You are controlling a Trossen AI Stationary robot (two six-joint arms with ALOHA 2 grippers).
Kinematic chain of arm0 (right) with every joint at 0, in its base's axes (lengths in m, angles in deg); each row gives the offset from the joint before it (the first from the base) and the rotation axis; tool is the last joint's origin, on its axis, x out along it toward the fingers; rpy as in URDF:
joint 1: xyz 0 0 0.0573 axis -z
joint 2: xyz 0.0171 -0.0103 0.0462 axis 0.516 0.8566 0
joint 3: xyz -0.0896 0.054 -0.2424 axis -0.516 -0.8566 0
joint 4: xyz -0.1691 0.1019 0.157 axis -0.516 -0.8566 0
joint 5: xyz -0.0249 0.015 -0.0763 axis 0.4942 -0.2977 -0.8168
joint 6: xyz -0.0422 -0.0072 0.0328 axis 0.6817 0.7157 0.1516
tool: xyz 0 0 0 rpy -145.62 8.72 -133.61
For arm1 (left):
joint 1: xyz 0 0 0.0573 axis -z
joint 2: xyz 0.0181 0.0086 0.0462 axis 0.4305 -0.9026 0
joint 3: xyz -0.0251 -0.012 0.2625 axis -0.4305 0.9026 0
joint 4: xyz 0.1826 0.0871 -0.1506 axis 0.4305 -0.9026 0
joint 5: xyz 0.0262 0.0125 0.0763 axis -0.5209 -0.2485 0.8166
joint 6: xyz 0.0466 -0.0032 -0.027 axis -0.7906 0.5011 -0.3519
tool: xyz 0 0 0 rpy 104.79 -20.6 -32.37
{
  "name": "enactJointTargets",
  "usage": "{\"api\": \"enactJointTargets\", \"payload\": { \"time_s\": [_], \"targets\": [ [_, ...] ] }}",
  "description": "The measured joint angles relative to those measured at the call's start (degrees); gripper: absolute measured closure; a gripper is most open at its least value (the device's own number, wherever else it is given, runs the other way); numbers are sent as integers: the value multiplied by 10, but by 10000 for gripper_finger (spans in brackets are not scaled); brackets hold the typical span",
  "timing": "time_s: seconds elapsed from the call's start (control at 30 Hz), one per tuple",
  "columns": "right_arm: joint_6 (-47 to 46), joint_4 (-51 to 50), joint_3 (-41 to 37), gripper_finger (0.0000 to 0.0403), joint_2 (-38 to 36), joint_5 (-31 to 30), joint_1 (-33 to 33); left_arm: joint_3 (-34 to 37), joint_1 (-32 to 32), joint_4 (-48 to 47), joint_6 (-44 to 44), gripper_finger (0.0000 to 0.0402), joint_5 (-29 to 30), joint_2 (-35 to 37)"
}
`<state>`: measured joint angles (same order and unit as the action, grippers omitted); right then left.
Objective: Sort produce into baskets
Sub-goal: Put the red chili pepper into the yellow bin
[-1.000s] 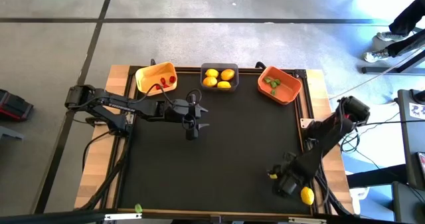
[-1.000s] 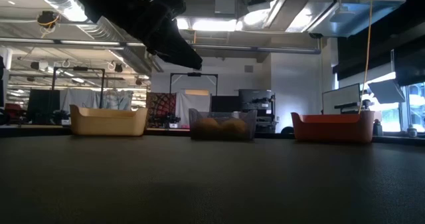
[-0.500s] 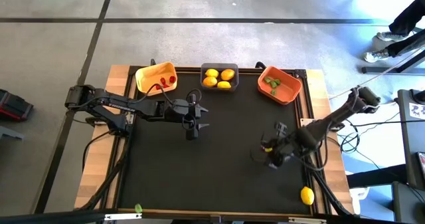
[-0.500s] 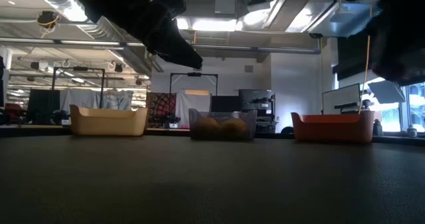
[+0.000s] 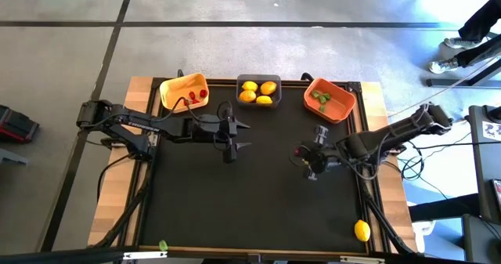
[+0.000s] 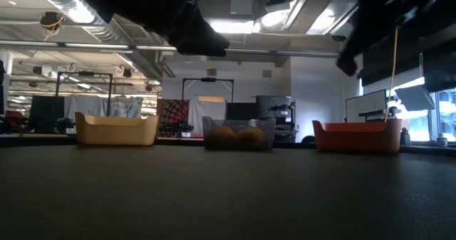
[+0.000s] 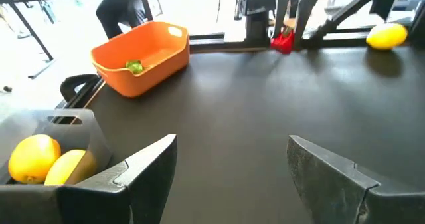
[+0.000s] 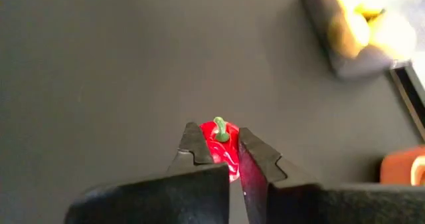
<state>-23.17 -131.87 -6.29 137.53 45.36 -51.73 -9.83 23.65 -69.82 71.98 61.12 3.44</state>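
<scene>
black table (image 5: 258, 209) | three baskets (image 5: 259, 91) | stray lemon (image 5: 362, 231) | green piece (image 5: 163, 246)

high: straight down over the whole table (image 5: 250, 209)
low: table height, level, facing the baskets
left wrist: close, facing the orange basket (image 7: 141, 56)
right wrist: close, downward
shared: grey basket (image 5: 259, 92)

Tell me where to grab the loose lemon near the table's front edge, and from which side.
Grip the lemon across its narrower middle, coming straight down from above. It lies alone on the table by the front right corner, with nothing beside it, so fingers should fit either side. Its rounded body offers no handle or stem.
</scene>
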Motion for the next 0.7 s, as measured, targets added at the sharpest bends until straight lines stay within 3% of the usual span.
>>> {"api": "enactJointTargets", "payload": {
  "time_s": [0.33,0.7],
  "targets": [
    [181,176,0,396,0,23,78,0,0,19,6,123,0,0],
    [289,335,0,396,0,48,130,-1,0,171,34,123,-1,-51]
  ]
}}
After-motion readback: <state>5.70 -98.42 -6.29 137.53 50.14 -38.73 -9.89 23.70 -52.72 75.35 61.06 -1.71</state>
